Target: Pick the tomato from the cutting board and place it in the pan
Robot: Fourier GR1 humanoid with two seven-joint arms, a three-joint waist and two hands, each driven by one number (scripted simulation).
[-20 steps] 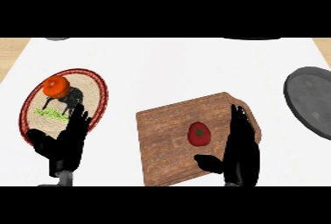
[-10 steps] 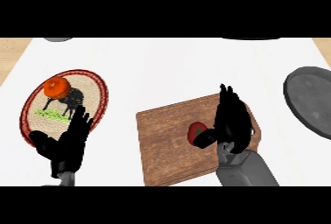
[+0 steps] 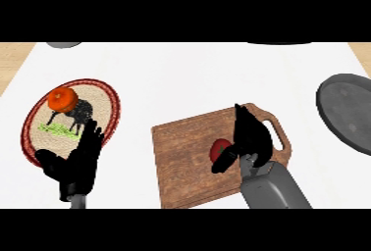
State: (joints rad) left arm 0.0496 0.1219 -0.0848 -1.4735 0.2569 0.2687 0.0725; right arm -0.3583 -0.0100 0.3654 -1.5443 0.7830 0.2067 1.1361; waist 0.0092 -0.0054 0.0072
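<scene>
no readable text, label, brand, number or sign shows anywhere.

Right hand [image 3: 250,139] now down over the tomato [image 3: 219,148], thumb curling in at its 6 o'clock, tomato half-hidden.

White counter [image 3: 188,83] under my arms. Wooden cutting board [image 3: 185,157] lies on it; patterned plate [image 3: 109,98] well left of board, dark pan [image 3: 348,112] right of board.
</scene>
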